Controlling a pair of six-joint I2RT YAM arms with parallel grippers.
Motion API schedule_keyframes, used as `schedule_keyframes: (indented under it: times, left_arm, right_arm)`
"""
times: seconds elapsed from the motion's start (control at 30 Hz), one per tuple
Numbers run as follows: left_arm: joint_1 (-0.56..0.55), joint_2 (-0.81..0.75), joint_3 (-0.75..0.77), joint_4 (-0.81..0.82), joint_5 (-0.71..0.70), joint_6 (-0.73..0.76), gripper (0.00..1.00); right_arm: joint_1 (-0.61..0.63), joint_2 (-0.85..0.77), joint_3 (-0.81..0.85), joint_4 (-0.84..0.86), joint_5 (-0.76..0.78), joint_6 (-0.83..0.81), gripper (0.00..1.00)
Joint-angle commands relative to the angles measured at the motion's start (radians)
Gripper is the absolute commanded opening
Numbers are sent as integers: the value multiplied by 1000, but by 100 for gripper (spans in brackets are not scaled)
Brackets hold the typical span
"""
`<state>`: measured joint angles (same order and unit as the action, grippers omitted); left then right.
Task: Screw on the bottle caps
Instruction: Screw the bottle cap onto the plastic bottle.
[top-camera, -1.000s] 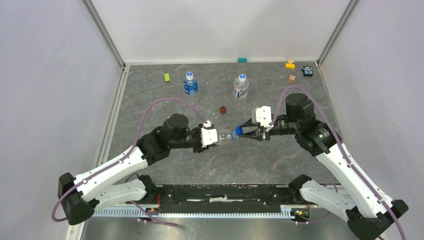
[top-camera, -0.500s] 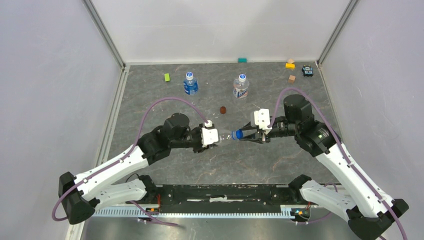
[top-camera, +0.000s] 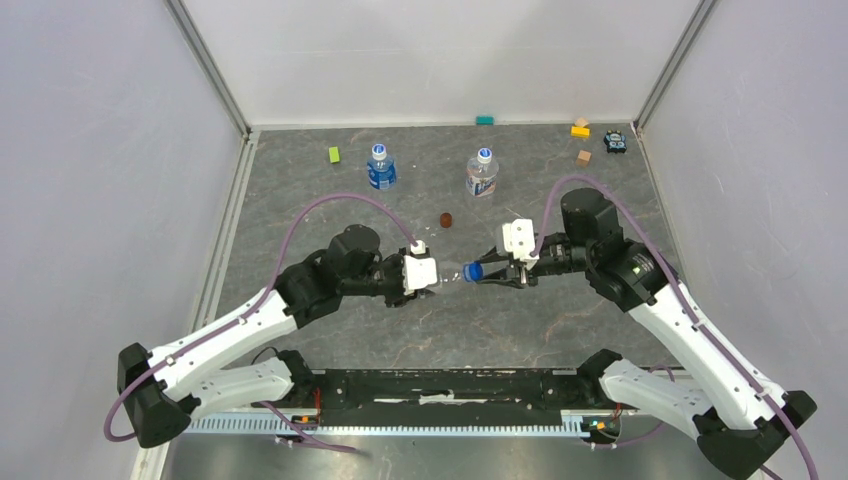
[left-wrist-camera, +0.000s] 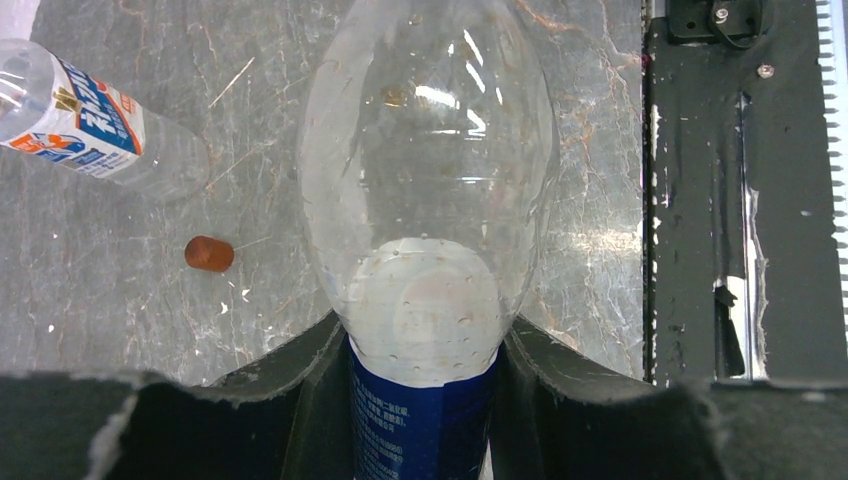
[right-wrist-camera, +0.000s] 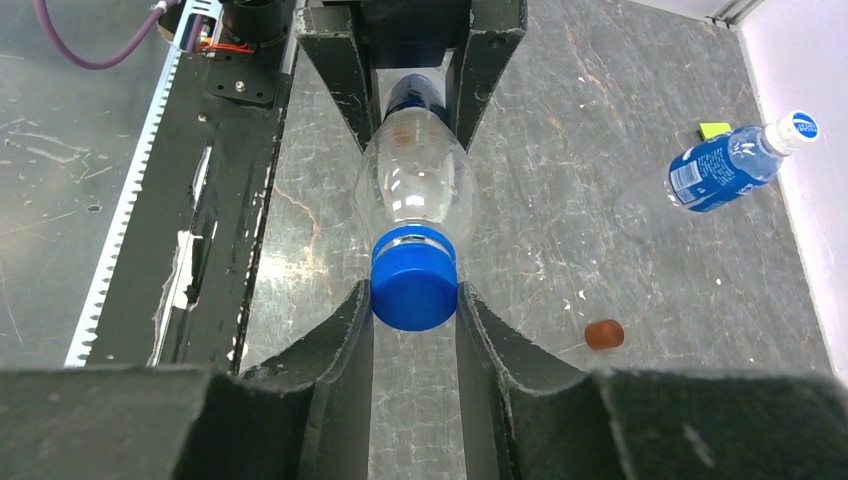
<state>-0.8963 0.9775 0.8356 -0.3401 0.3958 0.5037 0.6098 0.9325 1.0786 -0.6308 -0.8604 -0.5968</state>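
The left end effector (top-camera: 436, 272) is clenched around the labelled body of a small clear plastic bottle with a blue-and-white wrap label (left-wrist-camera: 425, 160). It holds the bottle on its side over the grey marbled worktop (top-camera: 560, 200), with the neck pointing toward the right arm. The right end effector (right-wrist-camera: 414, 300) grasps the solid blue round screw cap (right-wrist-camera: 413, 275), which sits on that bottle's neck, with one finger pressed against each side of it. Toward the far side of the worktop, a left-hand standing bottle (top-camera: 380, 172) and a right-hand standing bottle (top-camera: 481, 178) stand upright and well apart, each of them topped by a whitish-blue cap. A small dark red-brown disc (top-camera: 446, 220) lies between those two and the held bottle. A green block (top-camera: 334, 154), a teal block (top-camera: 484, 120) and a yellow block (top-camera: 580, 130) lie near the far edge.
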Motion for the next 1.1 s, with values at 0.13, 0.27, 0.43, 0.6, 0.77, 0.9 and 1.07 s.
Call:
schedule_keyframes:
  times: [0.13, 0.27, 0.43, 0.6, 0.77, 0.9, 1.07]
  left_arm:
    - [-7, -4, 92, -11, 72, 25, 44]
    - [-8, -6, 90, 11, 91, 13, 44]
    - [-10, -2, 92, 30, 130, -4, 44]
    - [-10, -7, 87, 100, 203, -93, 44]
    - [-13, -9, 64, 168, 235, -147, 43]
    - [-13, 9, 63, 168, 277, -153, 43]
    - [-13, 14, 74, 104, 253, -79, 44]
  right_arm:
    - [38, 25, 22, -54, 76, -58, 0]
    - [55, 42, 13, -33, 72, -36, 0]
    - [79, 54, 9, 5, 107, 3, 0]
    - [96, 28, -34, 53, 176, 9, 0]
    - [97, 3, -74, 97, 185, -7, 0]
    - [99, -1, -88, 95, 160, -70, 0]
    - [99, 22, -76, 23, 70, -199, 0]
